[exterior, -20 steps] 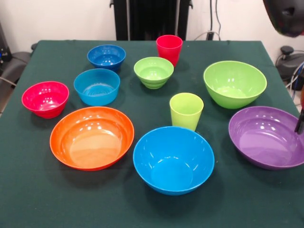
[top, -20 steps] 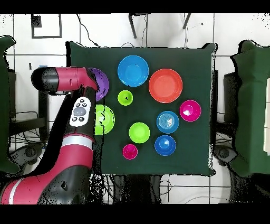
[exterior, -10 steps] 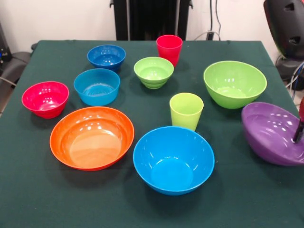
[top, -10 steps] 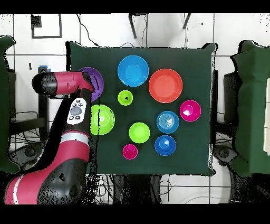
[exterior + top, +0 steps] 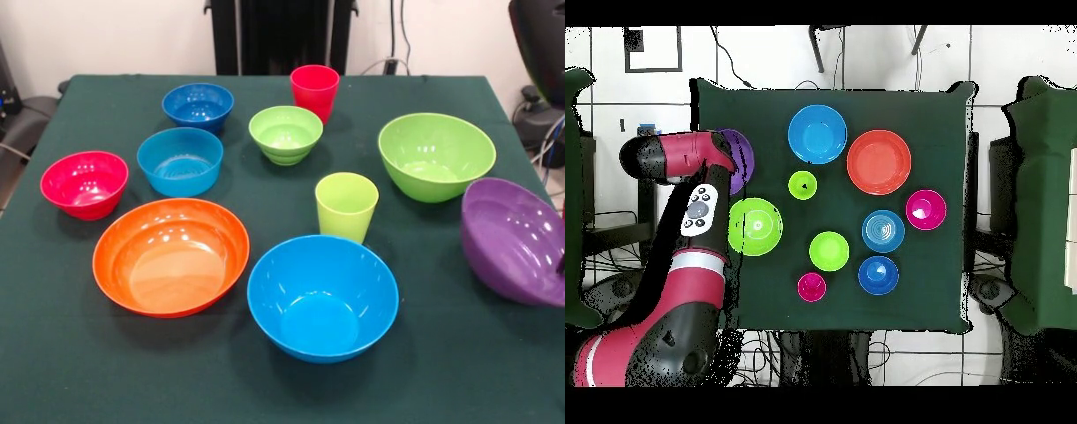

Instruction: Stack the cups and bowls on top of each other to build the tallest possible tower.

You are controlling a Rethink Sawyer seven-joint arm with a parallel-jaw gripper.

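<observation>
The large purple bowl [image 5: 512, 243] is tipped on edge at the table's right side in the front view. My gripper [image 5: 561, 261] shows only as a dark tip at the picture's edge, on the bowl's rim. In the overhead view my arm [image 5: 685, 160] covers part of the purple bowl [image 5: 743, 155] and hides the gripper. The large lime-green bowl [image 5: 436, 155] stands empty just behind it. The red cup [image 5: 314, 88] stands at the back. The lime-green cup [image 5: 346, 205] stands mid-table. Nothing is stacked.
The large light blue bowl [image 5: 322, 296] and orange bowl [image 5: 170, 254] sit at the front. The small pink-red [image 5: 84, 183], light blue [image 5: 180, 161], dark blue [image 5: 198, 105] and lime-green [image 5: 285, 133] bowls sit left and back.
The purple bowl, flat on the table a second ago, has tipped up and shifted right with my gripper. The arm has swung off the large lime-green bowl in the overhead view.
</observation>
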